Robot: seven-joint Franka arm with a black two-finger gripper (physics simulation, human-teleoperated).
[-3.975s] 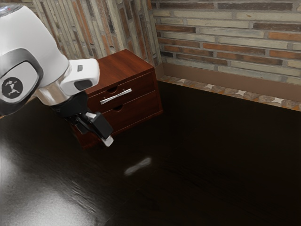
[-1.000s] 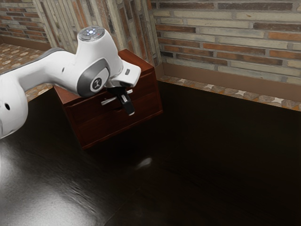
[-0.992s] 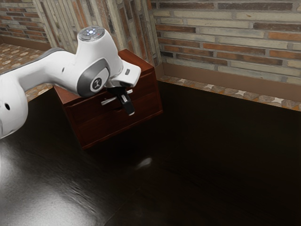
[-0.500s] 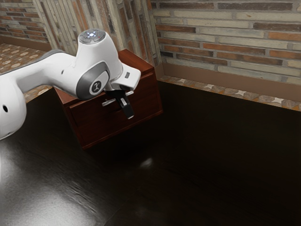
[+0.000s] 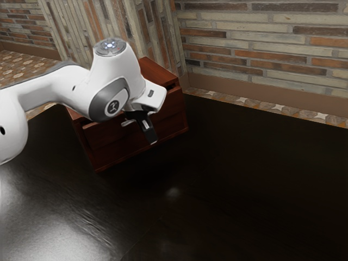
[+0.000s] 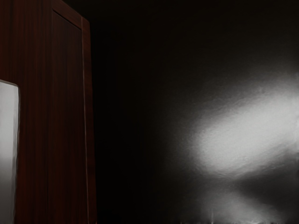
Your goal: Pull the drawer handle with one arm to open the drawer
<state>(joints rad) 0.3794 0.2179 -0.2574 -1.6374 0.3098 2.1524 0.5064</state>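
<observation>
A dark red wooden cabinet (image 5: 117, 144) with two drawers stands on the dark table by the brick wall. My gripper (image 5: 143, 127) is pressed against the front of the upper drawer (image 5: 168, 106), with my white hand covering most of it. A short piece of the silver drawer handle (image 5: 128, 123) shows beside the black fingers (image 5: 148, 132), which close on the bar. The upper drawer front stands slightly forward of the cabinet body. In the wrist view the wooden drawer front (image 6: 51, 121) lies right beside the hand, with a strip of the handle (image 6: 8, 154) at its edge.
The glossy dark table (image 5: 234, 185) stretches out in front of the cabinet toward the exterior view's right. A brick wall (image 5: 261, 49) with a tiled ledge runs along the back. My arm reaches across the cabinet from the exterior view's left.
My hand came up from the table in front of the cabinet to the upper drawer's handle. Over the last second it has moved slightly down and out, with the handle and drawer front following.
</observation>
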